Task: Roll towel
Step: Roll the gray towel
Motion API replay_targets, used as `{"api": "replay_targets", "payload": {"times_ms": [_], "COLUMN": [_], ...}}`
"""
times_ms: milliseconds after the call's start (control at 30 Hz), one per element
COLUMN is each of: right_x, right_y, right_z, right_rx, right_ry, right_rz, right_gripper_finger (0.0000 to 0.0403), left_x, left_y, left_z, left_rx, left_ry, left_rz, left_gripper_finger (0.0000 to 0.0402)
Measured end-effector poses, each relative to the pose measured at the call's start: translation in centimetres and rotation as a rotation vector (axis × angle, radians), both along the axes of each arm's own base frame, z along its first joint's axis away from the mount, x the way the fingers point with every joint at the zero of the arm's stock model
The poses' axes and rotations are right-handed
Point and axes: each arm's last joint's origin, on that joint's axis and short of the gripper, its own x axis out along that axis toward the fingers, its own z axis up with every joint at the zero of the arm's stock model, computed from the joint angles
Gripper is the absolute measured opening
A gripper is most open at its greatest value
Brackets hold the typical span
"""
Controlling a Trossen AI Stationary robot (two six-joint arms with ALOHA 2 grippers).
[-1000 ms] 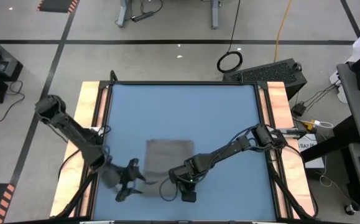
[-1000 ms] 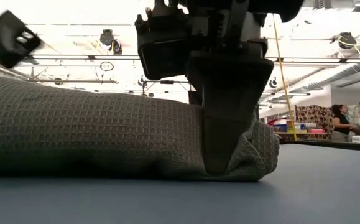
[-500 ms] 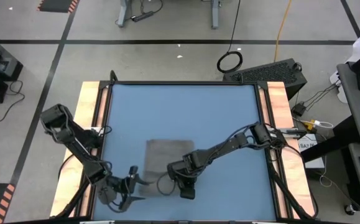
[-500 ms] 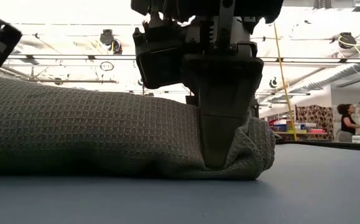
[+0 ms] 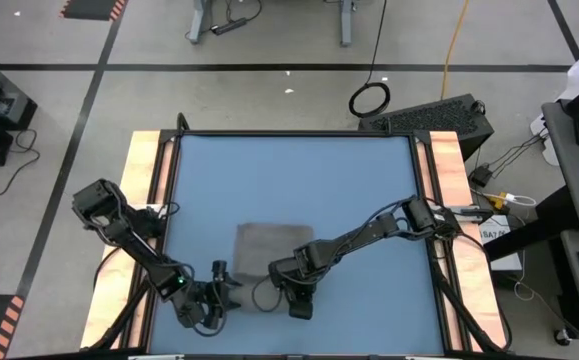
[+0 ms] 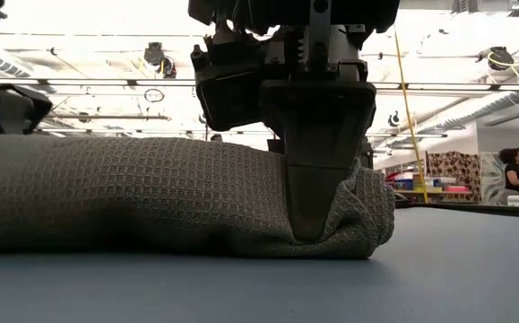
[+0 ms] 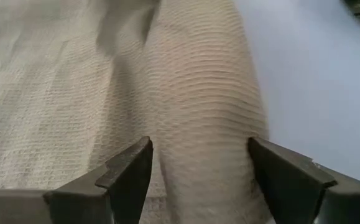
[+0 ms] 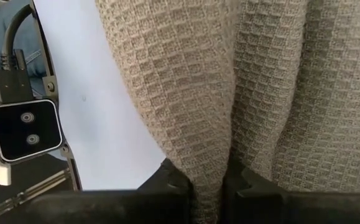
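Note:
The grey waffle-weave towel (image 5: 274,248) lies on the blue table (image 5: 289,180), near its front edge. Its near part is bunched into a thick roll (image 6: 151,193). My right gripper (image 5: 299,300) points steeply down at the roll's right end and is shut on a ridge of the cloth (image 8: 207,180). My left gripper (image 5: 221,292) is low at the roll's left end. It is open, with one finger (image 7: 130,177) on each side of the roll's end (image 7: 204,143). I cannot tell whether those fingers touch the cloth. My right gripper pinches a raised fold of the towel (image 8: 209,158) between its two fingers, close to the roll's right end (image 6: 367,215). The fingers (image 6: 317,197) come from above and point steeply down. The fold stands up between them, and the rest of the towel lies on the table.
Wooden rails (image 5: 149,200) run along the table's left and right sides. The far half of the blue top shows bare. A fixed camera on the table's front edge (image 8: 24,130) shows close beside the towel. A person (image 6: 514,170) stands far off in the room.
My left gripper has come down and moved in toward the left end of the roll, rolling its wrist on the way, and has stayed open. My right gripper has kept its hold on the fold. In the low view the towel's left part sits lower than before.

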Motion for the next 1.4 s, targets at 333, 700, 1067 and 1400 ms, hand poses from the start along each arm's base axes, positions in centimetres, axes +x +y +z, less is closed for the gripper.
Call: {"api": "replay_targets", "payload": {"times_ms": [333,700,1067,1400], "right_x": [-0.1,-0.1,-0.1,-0.1], "right_y": [0.4,0.4,0.4,0.4], "right_z": [0.1,0.1,0.1,0.2], "right_rx": [-0.008,-0.005,-0.016,-0.019], "right_ry": [-0.001,0.007,0.000,0.001], "right_rz": [0.000,-0.013,-0.024,-0.036], "right_gripper_finger": [0.0018,0.0018,0.0018,0.0018], "left_x": [-0.1,-1.3,-2.1,-0.7], "left_y": [0.0,0.5,-1.7,-2.4], "left_z": [1.2,7.3,2.6,-0.3], "left_rx": [-0.063,-0.311,-0.029,0.079], "left_ry": [-0.015,-0.081,-0.111,-0.053], "left_rz": [0.001,-0.162,-0.101,-0.005], "left_gripper_finger": [0.0252,0.0329,0.0332,0.0331]}}
